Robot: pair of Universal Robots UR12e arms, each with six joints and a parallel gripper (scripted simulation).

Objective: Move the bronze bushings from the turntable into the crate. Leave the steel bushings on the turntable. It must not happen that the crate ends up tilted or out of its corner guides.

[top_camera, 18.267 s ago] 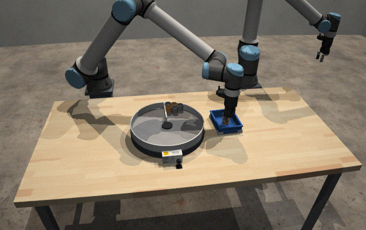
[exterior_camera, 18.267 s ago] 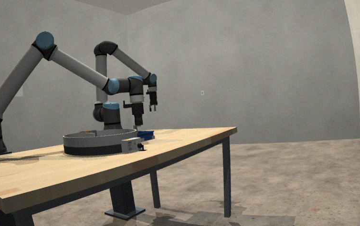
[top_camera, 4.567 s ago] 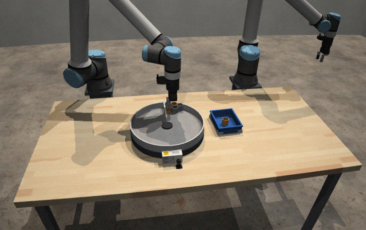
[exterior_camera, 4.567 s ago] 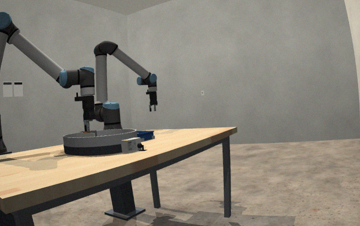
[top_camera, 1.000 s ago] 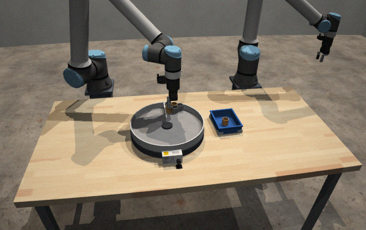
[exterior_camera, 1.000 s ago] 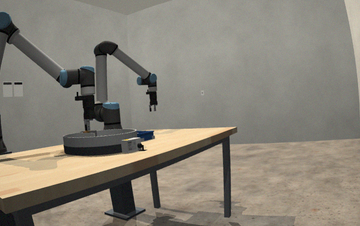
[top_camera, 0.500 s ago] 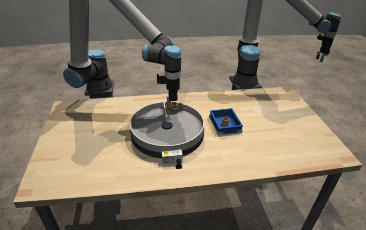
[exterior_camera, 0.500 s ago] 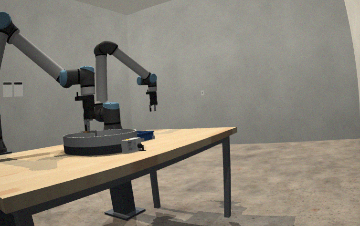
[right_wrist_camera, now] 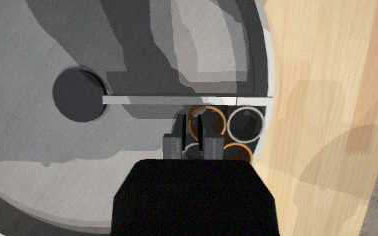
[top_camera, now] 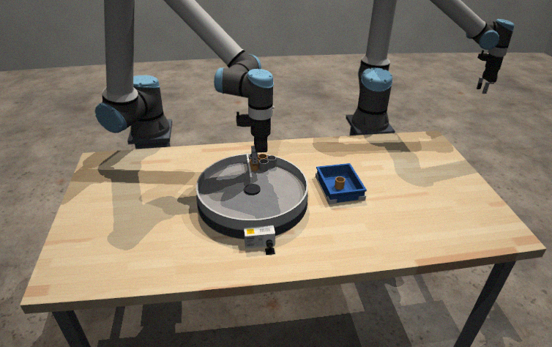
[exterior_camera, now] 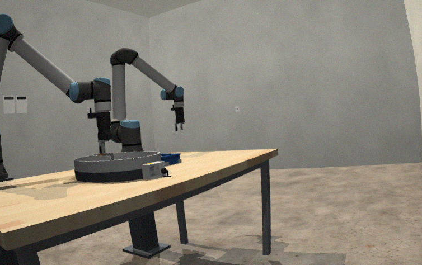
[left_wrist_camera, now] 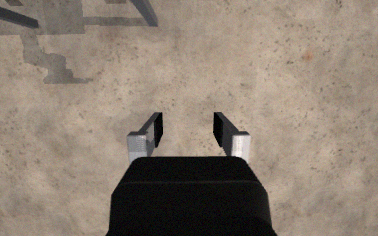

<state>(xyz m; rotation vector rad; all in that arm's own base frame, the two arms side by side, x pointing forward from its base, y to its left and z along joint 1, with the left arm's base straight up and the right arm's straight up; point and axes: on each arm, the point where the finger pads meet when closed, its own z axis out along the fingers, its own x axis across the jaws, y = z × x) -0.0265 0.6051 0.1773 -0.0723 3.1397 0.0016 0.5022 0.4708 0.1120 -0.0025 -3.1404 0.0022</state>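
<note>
Right claw (top_camera: pixel 254 160) (exterior_camera: pixel 102 152) (right_wrist_camera: pixel 192 132): one, partly open, narrow gap, over the first bronze bushing (top_camera: pixel 254 165) (right_wrist_camera: pixel 224 123); contact cannot be told.
Left claw (top_camera: pixel 483 86) (exterior_camera: pixel 178 127) (left_wrist_camera: pixel 188 129): one, wide open, holding nothing, beyond the surface (top_camera: pixel 399 232) (exterior_camera: pixel 206 171).
Turntable (top_camera: pixel 252 222) (exterior_camera: pixel 117 166) (right_wrist_camera: pixel 270 60): two bronze and three steel bushings, clustered at far edge beside the divider (top_camera: pixel 249 168) (right_wrist_camera: pixel 170 100).
Crate (top_camera: pixel 351 197) (exterior_camera: pixel 172 159): blue, level, right of turntable; one bronze bushing (top_camera: pixel 340 184) inside.

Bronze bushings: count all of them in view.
3: one in the blue crate; on the turntable, one beside the divider, another nearer the outer wall. More may hide behind the right claw.
</note>
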